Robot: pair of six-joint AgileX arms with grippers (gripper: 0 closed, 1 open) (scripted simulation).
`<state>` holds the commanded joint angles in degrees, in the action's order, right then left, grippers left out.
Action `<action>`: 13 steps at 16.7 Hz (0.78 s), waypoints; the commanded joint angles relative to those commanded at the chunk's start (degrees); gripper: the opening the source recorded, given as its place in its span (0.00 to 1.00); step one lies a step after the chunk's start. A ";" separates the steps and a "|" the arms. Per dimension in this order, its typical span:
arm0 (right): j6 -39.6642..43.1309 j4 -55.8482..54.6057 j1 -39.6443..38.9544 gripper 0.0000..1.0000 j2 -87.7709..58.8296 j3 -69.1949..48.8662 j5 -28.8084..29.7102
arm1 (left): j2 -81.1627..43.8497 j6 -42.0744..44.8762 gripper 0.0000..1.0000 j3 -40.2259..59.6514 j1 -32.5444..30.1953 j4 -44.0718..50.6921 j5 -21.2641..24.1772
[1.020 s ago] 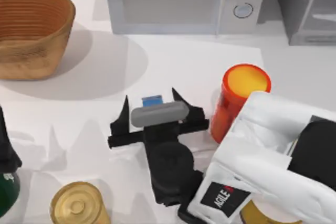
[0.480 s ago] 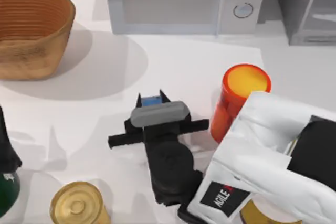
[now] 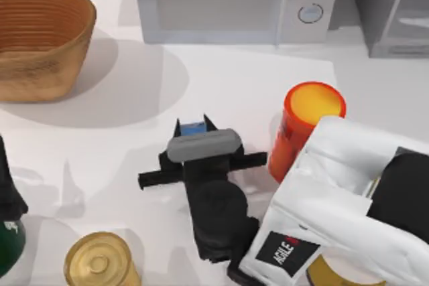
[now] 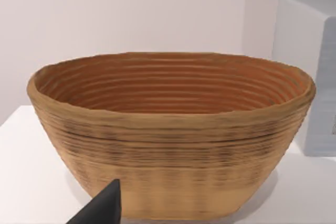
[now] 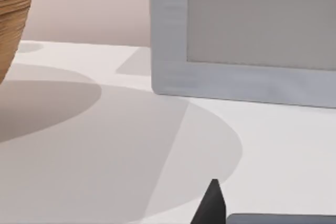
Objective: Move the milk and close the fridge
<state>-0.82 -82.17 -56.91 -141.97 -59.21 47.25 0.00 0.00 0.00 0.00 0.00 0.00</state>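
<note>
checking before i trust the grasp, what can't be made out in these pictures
- milk, top view: the right gripper and its grey bar cover all but a strip of blue top, so contact is not confirmed.
- fridge, top view: cut off by the top and right edges; how far its door stands open is unclear.
- left gripper, top view: cut off by the left edge.
- wicker basket, left wrist view: its floor is hidden by its near wall.

White arm shell (image 3: 348, 185), black tool (image 3: 196, 140), grey bar.
</note>
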 joint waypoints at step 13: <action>-0.32 1.92 0.70 0.00 4.69 -0.38 -0.72 | 0.00 0.00 1.00 0.00 0.00 0.00 0.00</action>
<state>-1.13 -80.25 -56.21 -137.28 -59.59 46.52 0.00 0.00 0.00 0.00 0.00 0.00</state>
